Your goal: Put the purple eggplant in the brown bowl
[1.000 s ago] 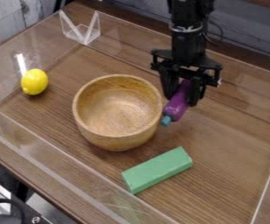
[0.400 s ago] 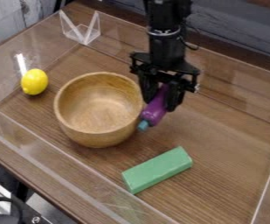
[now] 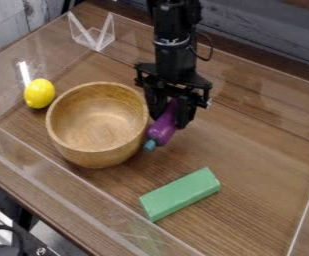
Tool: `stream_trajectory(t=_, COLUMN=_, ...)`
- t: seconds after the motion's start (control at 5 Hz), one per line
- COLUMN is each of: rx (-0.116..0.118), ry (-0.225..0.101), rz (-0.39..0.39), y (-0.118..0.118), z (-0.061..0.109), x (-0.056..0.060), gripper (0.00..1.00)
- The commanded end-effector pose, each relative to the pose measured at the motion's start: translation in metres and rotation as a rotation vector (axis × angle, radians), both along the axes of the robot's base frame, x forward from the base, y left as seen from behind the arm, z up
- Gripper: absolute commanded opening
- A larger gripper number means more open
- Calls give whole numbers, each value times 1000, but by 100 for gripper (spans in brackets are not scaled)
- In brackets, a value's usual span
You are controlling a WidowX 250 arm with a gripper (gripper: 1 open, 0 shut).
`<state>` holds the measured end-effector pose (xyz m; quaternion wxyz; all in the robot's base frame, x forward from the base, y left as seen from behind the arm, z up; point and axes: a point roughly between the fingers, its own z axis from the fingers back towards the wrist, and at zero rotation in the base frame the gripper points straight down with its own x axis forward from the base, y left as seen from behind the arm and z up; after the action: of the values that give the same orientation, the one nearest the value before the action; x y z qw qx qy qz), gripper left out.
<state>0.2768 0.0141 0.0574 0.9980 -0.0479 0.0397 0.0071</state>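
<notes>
The purple eggplant (image 3: 160,130) hangs tilted, teal stem end down, with my gripper (image 3: 169,115) shut on its upper part. It sits against the outside of the right wall of the brown bowl (image 3: 77,148), low beside the rim and not inside. The wide wooden bowl stands left of centre on the table, and nothing shows inside it. The black arm comes straight down from the top of the camera view.
A yellow lemon (image 3: 38,93) lies at the left beside a clear low wall. A flat green block (image 3: 180,194) lies near the front. A clear plastic stand (image 3: 93,30) is at the back left. Transparent walls edge the wooden table.
The gripper has moved left with the eggplant held in it. The bowl has slid left with it, closer to the lemon.
</notes>
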Motion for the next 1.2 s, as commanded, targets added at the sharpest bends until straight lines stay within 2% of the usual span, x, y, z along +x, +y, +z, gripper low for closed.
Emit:
stream_trajectory(t=0.0, rx=16, ry=-50, rz=4, y=6, z=8, x=1, gripper=0)
stream_trajectory(t=0.2, rx=14, ry=-58, rz=9, y=12, z=18, x=-4, gripper=0)
stream_trajectory(t=0.4, rx=23, ry=-60, rz=17, y=29, z=22, x=-12, gripper=0)
stream_trajectory(t=0.8, rx=44, ry=-51, rz=36, y=62, z=13, x=-22, gripper=0)
stream_trajectory(t=1.0, rx=47, ry=-41, rz=40, y=64, z=6, x=-27, gripper=0)
